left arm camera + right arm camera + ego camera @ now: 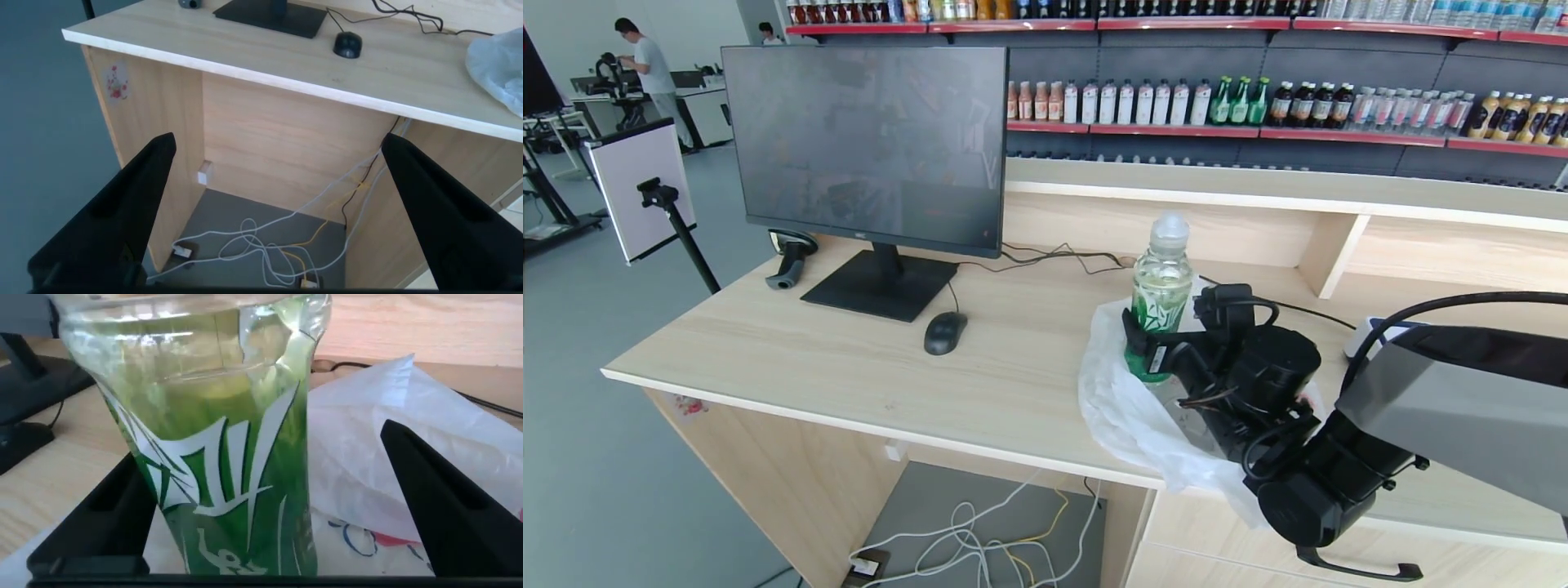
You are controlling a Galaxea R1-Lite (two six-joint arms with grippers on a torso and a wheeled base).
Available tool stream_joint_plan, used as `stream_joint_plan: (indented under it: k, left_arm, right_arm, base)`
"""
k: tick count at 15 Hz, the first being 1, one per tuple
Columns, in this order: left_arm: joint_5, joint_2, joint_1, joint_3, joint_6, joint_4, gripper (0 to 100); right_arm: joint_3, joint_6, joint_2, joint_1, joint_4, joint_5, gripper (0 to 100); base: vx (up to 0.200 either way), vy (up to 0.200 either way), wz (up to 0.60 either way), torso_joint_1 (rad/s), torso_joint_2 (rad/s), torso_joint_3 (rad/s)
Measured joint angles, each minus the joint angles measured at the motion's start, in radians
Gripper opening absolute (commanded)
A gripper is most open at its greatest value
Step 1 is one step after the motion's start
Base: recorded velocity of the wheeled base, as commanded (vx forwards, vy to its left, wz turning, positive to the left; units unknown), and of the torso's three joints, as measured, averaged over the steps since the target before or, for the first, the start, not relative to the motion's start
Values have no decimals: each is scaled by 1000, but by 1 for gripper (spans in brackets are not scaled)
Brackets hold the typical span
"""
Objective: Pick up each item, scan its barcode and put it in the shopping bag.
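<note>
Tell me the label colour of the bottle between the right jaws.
The label is green with white strokes; right wrist view shows it best.

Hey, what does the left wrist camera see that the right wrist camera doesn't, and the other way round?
Left wrist view: the left gripper, open, low in front of the desk, with loose cables on the floor underneath.
Right wrist view: a bottle with a green label, close up between the open fingers of the right gripper.
Both: the white bag, the mouse, the monitor base and the wooden top of the desk.
</note>
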Motion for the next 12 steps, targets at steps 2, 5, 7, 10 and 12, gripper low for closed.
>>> stream_joint_plan:
  k: [2, 5, 7, 10, 12]
  left_arm:
    - [0, 0, 0, 0, 0, 0, 100]
    - [0, 0, 0, 0, 1, 1, 100]
    - [0, 0, 0, 0, 1, 1, 100]
    - [0, 0, 0, 0, 1, 1, 100]
    - [0, 0, 0, 0, 1, 1, 100]
  right_arm:
    - [4, -4, -10, 1, 0, 0, 100]
    - [18, -6, -28, 16, 0, 0, 100]
    - [23, -9, -42, 28, 0, 0, 100]
    - [59, -11, -82, 39, 0, 0, 100]
    - [96, -11, -118, 42, 0, 0, 100]
  base:
    - [0, 0, 0, 0, 0, 0]
    - [0, 0, 0, 0, 0, 0]
    - [0, 0, 0, 0, 0, 0]
    - [0, 0, 0, 0, 0, 0]
    - [0, 0, 0, 0, 0, 0]
